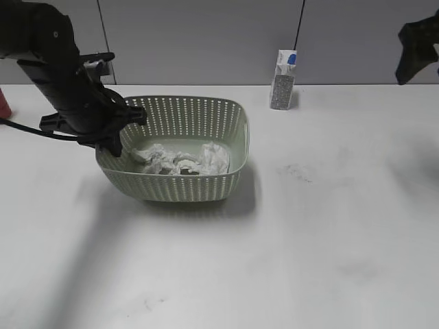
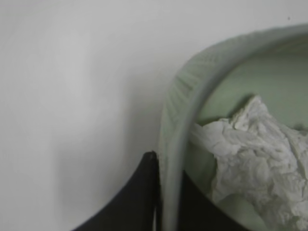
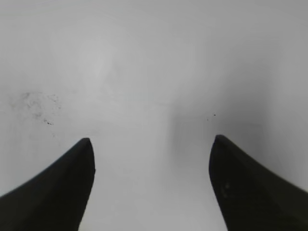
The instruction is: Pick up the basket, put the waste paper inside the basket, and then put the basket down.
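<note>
The pale green basket stands on the white table at centre left, with crumpled white waste paper lying inside it. My left gripper is shut on the basket's left rim, one finger outside the wall and one inside. The waste paper lies just beyond the inner finger in the left wrist view. My right gripper is open and empty above bare table. It shows raised at the far right edge of the exterior view.
A white-and-grey carton with a blue cap stands upright at the back of the table by the wall. A red object sits at the left edge. Faint smudges mark the table right of the basket.
</note>
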You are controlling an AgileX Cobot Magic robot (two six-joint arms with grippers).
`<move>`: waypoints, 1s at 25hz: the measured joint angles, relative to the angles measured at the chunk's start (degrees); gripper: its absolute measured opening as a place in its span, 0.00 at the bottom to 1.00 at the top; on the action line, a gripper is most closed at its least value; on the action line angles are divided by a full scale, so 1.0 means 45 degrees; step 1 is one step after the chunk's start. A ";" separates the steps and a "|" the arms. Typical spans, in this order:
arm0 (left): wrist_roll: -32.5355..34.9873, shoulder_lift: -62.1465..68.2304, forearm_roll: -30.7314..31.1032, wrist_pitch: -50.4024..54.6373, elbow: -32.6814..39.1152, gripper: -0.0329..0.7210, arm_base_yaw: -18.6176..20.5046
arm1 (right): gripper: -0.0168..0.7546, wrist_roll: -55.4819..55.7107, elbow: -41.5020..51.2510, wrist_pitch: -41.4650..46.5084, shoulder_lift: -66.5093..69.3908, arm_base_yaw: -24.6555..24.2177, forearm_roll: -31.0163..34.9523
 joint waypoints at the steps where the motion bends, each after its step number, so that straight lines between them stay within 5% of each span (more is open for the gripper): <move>1: 0.0000 0.0010 -0.0028 -0.0094 0.0000 0.07 0.0000 | 0.78 -0.0016 0.0000 0.0203 0.0000 -0.0187 -0.0005; 5: 0.0000 0.0010 -0.0160 -0.0183 0.0000 0.27 0.0000 | 0.78 -0.0096 -0.0002 0.0465 0.0000 -0.0532 -0.0005; 11: 0.0000 -0.0019 -0.0237 -0.0065 0.0000 0.87 0.0000 | 0.78 -0.0239 -0.0002 0.1133 0.0000 -0.0530 -0.0005; 18: 0.0215 -0.1473 -0.0020 0.1087 0.0000 0.95 0.0507 | 0.78 -0.0464 0.0564 0.1411 -0.1418 -0.0530 -0.0005; 25: 0.2745 -0.3828 0.0448 0.3446 0.0000 0.92 0.1952 | 0.78 -0.0557 0.2480 0.1080 -0.4647 -0.0530 -0.0005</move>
